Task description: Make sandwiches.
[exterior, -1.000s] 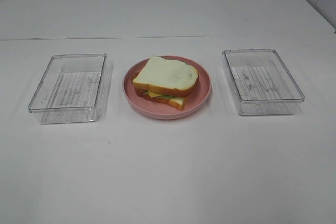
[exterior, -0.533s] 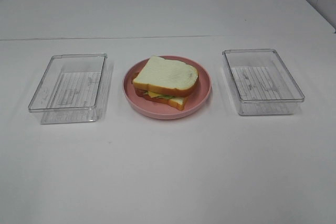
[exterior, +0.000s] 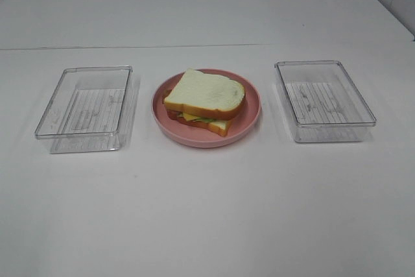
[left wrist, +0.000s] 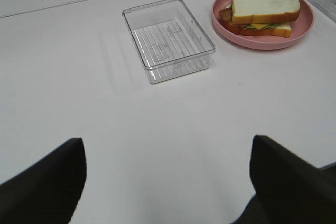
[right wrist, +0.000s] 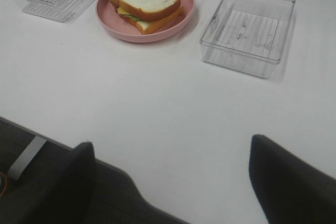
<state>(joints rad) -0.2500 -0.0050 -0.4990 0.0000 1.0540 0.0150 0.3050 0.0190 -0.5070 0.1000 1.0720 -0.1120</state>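
One assembled sandwich (exterior: 205,100) lies on a round pink plate (exterior: 249,123) at the table's middle: white bread on top, with yellow cheese, green lettuce and reddish bacon showing at its edge above the lower slice. It also shows in the left wrist view (left wrist: 261,11) and the right wrist view (right wrist: 145,1). My left gripper (left wrist: 165,192) is open and empty, far back from the plate. My right gripper (right wrist: 173,187) is open and empty near the table's front edge. Neither gripper appears in the exterior view.
An empty clear plastic tray (exterior: 84,107) stands left of the plate, and another one (exterior: 323,98) stands right of it. They also show in the wrist views: the left tray (left wrist: 168,38) and the right tray (right wrist: 247,30). The table's front edge (right wrist: 79,150) runs below my right gripper.
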